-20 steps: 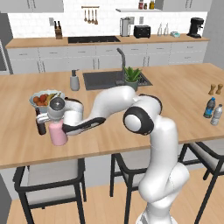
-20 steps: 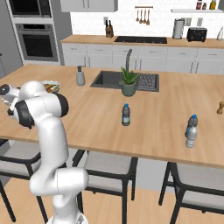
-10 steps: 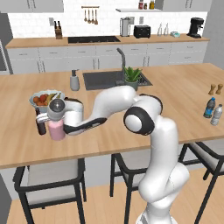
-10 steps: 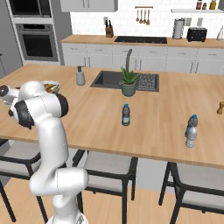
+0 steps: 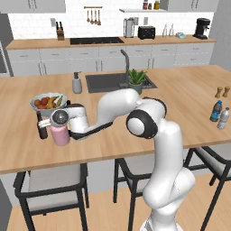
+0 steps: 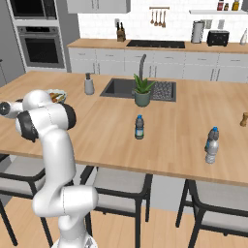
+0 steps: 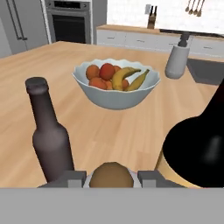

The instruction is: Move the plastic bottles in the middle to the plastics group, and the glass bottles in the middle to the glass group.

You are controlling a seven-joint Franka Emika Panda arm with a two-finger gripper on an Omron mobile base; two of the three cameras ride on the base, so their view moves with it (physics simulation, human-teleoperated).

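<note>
Pink glass bottle [image 5: 60, 135] is being pinched at its stopper by the hand [image 5: 59, 118], standing on the desk [image 5: 18, 149] beside the dark-brown bottle [image 7: 49, 131]; fruit is being held by the white bowl [image 7: 116, 92] behind.

A long wooden surface [image 5: 189, 97] with an inset sink [image 5: 110, 82] carries a white fruit bowl [image 7: 116, 89], a grey soap dispenser [image 5: 77, 84], a potted plant [image 5: 136, 81], a slim brown bottle [image 7: 50, 133] beside a black bottle [image 7: 199, 146], a pink bottle [image 5: 60, 135], three water bottles [image 6: 139, 127] and two shakers [image 5: 222, 92].
</note>
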